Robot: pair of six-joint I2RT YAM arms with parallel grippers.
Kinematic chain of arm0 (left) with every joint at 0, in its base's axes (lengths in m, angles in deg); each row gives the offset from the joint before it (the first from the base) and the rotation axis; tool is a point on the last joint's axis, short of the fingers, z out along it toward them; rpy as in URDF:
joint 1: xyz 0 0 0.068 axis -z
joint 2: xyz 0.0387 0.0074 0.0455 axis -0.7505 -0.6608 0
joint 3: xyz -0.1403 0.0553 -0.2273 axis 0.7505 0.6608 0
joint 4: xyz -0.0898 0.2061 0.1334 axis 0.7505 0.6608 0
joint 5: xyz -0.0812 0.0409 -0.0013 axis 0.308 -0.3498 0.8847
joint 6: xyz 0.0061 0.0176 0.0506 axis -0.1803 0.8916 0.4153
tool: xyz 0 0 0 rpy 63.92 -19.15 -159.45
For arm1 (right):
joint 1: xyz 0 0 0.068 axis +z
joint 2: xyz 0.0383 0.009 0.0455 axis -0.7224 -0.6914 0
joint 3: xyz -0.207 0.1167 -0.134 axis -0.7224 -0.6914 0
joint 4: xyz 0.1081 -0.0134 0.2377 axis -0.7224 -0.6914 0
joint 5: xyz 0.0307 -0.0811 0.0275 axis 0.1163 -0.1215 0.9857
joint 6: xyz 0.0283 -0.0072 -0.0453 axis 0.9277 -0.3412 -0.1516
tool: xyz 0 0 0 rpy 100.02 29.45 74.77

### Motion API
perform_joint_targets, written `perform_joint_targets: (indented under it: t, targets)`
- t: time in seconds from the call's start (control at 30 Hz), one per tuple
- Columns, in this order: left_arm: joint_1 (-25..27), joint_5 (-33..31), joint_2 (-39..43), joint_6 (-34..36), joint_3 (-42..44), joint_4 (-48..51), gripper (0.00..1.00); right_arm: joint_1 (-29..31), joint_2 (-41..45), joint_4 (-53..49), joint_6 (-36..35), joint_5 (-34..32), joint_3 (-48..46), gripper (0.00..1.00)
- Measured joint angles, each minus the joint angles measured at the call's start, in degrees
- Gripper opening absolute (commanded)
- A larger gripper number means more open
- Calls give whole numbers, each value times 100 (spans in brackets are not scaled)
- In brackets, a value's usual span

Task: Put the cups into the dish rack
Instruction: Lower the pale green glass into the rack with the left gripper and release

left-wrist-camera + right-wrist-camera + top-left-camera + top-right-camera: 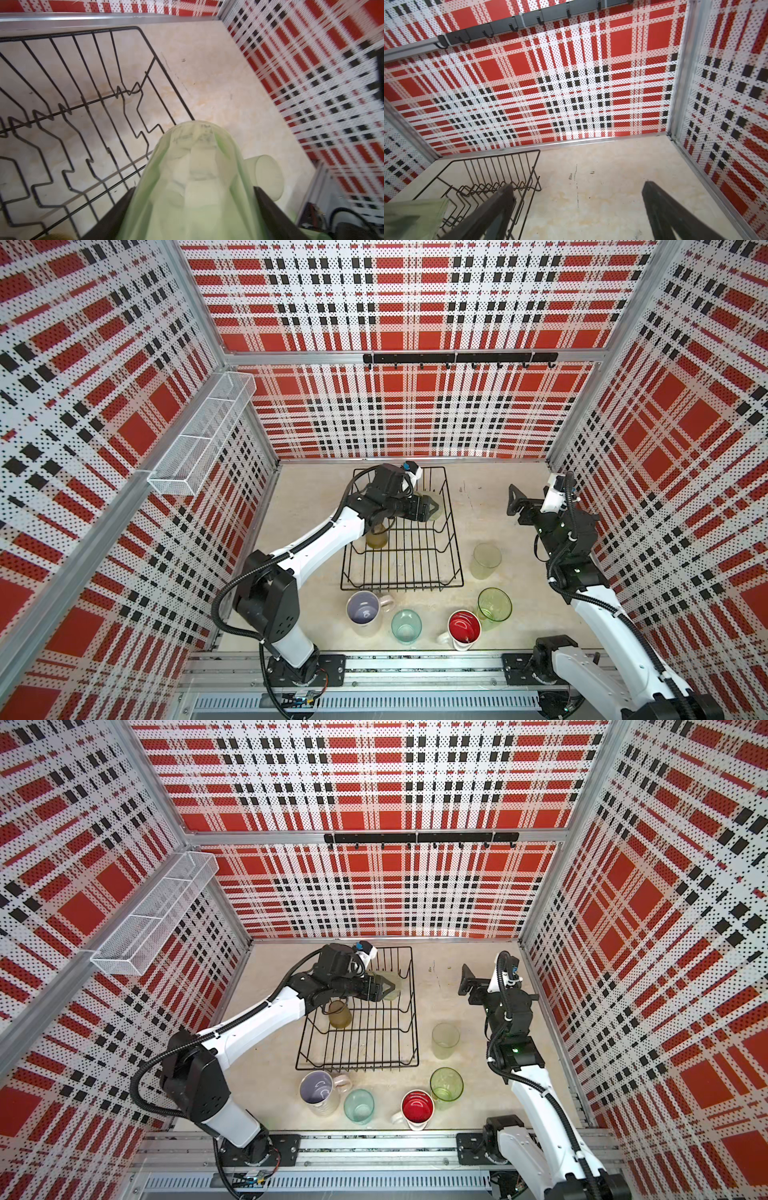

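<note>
My left gripper [432, 506] [194, 189] is shut on a clear green tumbler [197, 158] [392, 986], held over the far right part of the black wire dish rack [415, 585] [357, 1067]. An amber tumbler [376, 539] [340, 1015] stands inside the rack, partly under the left arm. My right gripper [513, 502] [577, 212] hangs open and empty above bare table, right of the rack. A pale frosted tumbler [486, 560], another green tumbler [494, 605], a white mug with a red inside [463, 628], a teal tumbler [406, 626] and a pink mug [365, 610] stand on the table.
A white mesh shelf [199, 435] hangs on the left wall and a black hook rail [457, 358] on the back wall. Plaid walls close in three sides. The arm bases sit on a metal rail [415, 668] along the front edge.
</note>
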Motion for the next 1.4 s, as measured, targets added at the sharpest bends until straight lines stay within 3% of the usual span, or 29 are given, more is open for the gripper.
perform_joint_targets:
  t: [0.3,0.77,1.1,1.4]
  targets:
    - [455,-1425,-527,511,-203,1405,67,0,0,-138,98,-649,0,100]
    - [485,-2573,-1198,789,-448,1974,67,0,166,-245,-37,-704,0,100]
    - [389,-2796,-1631,922,-632,2004,70,0,164,-363,-35,-817,0,100]
    - [275,-2745,-1646,911,-627,1893,88,-2,101,-470,68,-935,0,100]
